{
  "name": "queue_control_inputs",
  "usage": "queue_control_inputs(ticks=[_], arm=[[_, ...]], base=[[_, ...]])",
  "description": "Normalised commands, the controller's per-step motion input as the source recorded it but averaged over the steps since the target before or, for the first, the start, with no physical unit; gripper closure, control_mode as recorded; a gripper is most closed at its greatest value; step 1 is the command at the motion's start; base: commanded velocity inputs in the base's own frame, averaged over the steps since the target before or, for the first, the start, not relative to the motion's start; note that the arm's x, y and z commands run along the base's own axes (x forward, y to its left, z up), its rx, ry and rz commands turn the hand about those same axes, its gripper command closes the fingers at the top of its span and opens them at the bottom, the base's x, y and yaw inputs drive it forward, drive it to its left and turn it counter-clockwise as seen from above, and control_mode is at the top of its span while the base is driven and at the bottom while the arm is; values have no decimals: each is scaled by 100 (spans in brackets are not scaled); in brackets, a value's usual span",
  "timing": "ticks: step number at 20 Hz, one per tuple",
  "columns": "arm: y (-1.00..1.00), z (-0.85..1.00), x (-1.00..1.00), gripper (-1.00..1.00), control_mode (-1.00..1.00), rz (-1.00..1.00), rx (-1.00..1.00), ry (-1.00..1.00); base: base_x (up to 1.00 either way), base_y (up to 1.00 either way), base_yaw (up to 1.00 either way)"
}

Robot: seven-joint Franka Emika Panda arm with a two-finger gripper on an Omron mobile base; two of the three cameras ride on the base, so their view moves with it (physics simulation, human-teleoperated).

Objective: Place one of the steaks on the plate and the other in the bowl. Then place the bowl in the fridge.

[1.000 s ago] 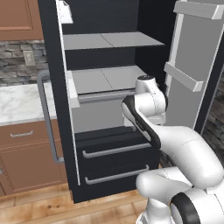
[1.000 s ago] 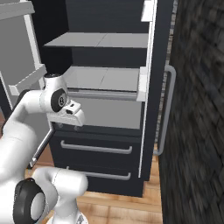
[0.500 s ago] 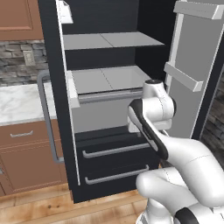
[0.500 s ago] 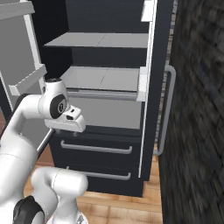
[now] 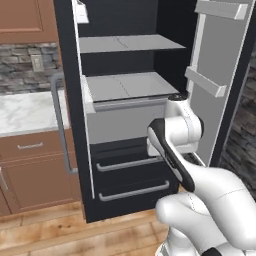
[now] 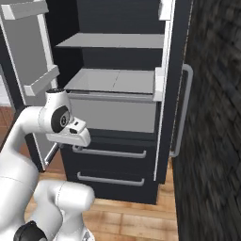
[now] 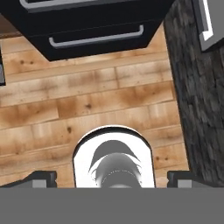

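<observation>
The black fridge [image 5: 125,87] stands open in front of me, with bare grey shelves [image 6: 113,80] and two drawers [image 7: 96,35] below. The steaks, the plate and the bowl are out of view. My arm is folded in front of the fridge's lower half, and the hand [image 6: 75,136] hangs just before the upper drawer. In the hand view my gripper [image 7: 112,177] points down at the wooden floor. It is open, its fingertips [image 7: 43,177] stand wide apart, and nothing is between them.
The fridge's right door [image 5: 220,85] with its grey bins is swung out beside my arm. The left door with a long grey handle [image 5: 60,125] also stands open. A marble counter [image 5: 25,112] over brown cabinets lies left; a dark stone wall [image 6: 212,117] rises right.
The arm has drawn back from the fridge shelves, and the hand has sunk lower toward the drawers. The jaws stay wide apart.
</observation>
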Motion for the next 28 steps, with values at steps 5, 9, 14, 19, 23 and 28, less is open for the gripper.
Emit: queue_control_inputs(ticks=[5, 9, 14, 19, 23, 28], arm=[[0, 0, 0, -100, 100, 0, 0, 0], [0, 0, 0, -100, 100, 0, 0, 0], [0, 0, 0, -100, 100, 0, 0, 0], [0, 0, 0, -100, 100, 0, 0, 0], [0, 0, 0, -100, 100, 0, 0, 0], [0, 0, 0, -100, 100, 0, 0, 0]], base=[[-71, 46, 0], [-82, 25, -1], [-100, -5, -3], [-100, -5, -1], [-100, -48, 0], [-100, -36, 0]])
